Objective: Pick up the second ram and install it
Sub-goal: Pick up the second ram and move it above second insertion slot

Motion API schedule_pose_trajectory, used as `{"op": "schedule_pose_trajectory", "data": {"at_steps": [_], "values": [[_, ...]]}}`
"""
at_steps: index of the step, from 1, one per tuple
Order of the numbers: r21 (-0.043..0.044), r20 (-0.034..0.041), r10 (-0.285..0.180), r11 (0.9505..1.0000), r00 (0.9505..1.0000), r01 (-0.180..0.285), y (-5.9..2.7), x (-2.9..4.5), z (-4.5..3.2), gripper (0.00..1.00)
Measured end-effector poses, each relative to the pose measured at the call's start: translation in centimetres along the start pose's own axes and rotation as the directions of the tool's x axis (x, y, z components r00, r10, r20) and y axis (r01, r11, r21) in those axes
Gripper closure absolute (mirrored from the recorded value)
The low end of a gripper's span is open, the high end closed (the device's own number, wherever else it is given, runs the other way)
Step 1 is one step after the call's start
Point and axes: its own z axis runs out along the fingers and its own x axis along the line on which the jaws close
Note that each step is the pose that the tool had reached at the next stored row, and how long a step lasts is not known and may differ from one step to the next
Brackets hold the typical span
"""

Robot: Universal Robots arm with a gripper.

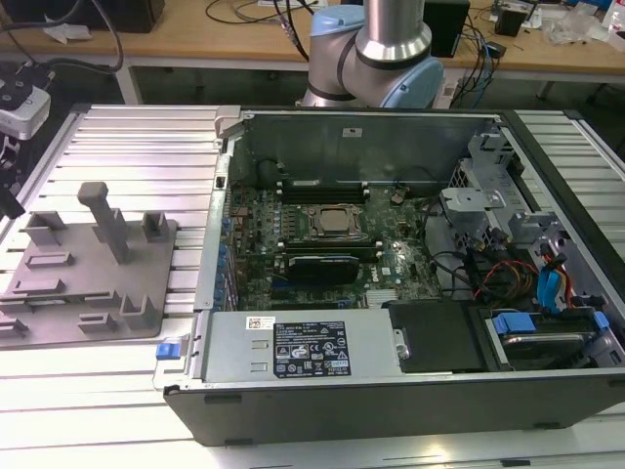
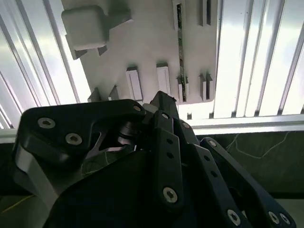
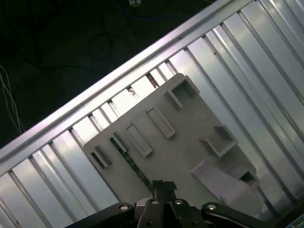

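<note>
Gripper [image 3: 164, 185] first, as it is the nearest thing in both wrist views: its dark fingers [image 2: 167, 137] are drawn together at the tips, and you can see nothing between them. It hangs above the grey tray [image 3: 183, 159] and touches nothing.

Just beyond the fingertips, the second ram [image 3: 130, 163] stands on its edge in a narrow slot of the tray. It is a thin green strip between short upright posts, and it runs almost in line with the closed tips (in the second wrist view the same strip [image 2: 181, 57] is seen past the end of the fingers). So the pick is not yet made; the stick sits in its holder, apart from the gripper.

Around the tray you see the slatted metal table [image 1: 137, 147]. In the exterior view the tray [image 1: 59, 293] lies at about nine o'clock from the open computer case [image 1: 410, 396], on the exterior view's left, just beside the case wall.

Inside the case, the processor [image 1: 335, 222] sits near the middle of the green board, with long dark memory slots at its twelve and six o'clock. I cannot tell from here if any slot is already filled.

Farthest, at twelve o'clock behind the case, stands the arm [image 1: 391, 44].

My judgement: you are at the very start of the work. Both the grasp and the whole install are left to do.
</note>
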Motion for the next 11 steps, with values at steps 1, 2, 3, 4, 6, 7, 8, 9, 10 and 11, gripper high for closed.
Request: {"op": "schedule_pose_trajectory", "data": {"at_steps": [1, 2, 3, 4, 6, 7, 8, 9, 10, 11], "values": [[-0.0008, -0.0011, -0.026, 0.9997, 0.9997, 0.026, 0.00, 0.00, 0.02, 0.92], [-0.0014, -0.0018, -0.045, 0.9990, 0.9990, 0.045, 0.00, 0.00, 0.03, 0.92], [-0.0025, -0.0031, -0.077, 0.9970, 0.9970, 0.077, -0.01, 0.00, 0.05, 0.92], [-0.0036, -0.0045, -0.110, 0.9939, 0.9939, 0.110, 0.00, 0.00, 0.07, 0.92], [-0.0068, -0.0075, -0.193, 0.9812, 0.9811, 0.193, -0.01, 0.01, 0.11, 0.92], [-0.0082, -0.0086, -0.229, 0.9733, 0.9733, 0.229, -0.01, 0.01, 0.14, 0.92], [-0.0092, -0.0095, -0.253, 0.9674, 0.9674, 0.253, -0.01, 0.01, 0.15, 0.92], [-0.0099, -0.0101, -0.270, 0.9627, 0.9627, 0.270, -0.01, 0.01, 0.17, 0.92], [-0.0116, -0.0117, -0.311, 0.9505, 0.9505, 0.310, -0.01, 0.01, 0.21, 0.92], [-0.0124, -0.0127, -0.329, 0.9442, 0.9441, 0.329, -0.02, 0.01, 0.24, 0.92]]}}
